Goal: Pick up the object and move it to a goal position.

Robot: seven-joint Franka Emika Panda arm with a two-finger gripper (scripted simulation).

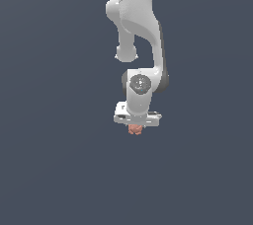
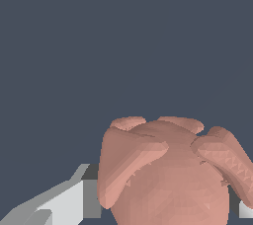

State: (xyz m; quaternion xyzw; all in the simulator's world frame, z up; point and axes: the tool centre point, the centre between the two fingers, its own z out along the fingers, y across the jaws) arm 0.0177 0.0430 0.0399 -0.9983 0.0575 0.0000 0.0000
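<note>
The white Panda arm (image 1: 140, 31) hung straight down from the top of the exterior view, its wrist joint turned toward the camera and the flat white hand below it. Under that hand sat the gripper (image 1: 135, 128), and the salmon-pink blob (image 1: 135, 130) showed just beneath it, peeking out as a small lumpy knob much narrower than the hand above. In the exterior view nothing but plain dark blue-grey surrounded the arm and the blob, so whether the blob rested on a tabletop or hung above it could not be told. The wrist view put the blob (image 2: 170, 174) very close, filling much of the picture with its folded, rounded lobes. 1 pale grey finger (image 2: 64, 200) lay touching the blob's side, and a sliver of the other finger (image 2: 245, 209) showed at the far side, right against the blob as well. The jaws therefore stood clamped on the blob, 1 on each flank, with the pink mass bulging out between them toward the camera.
</note>
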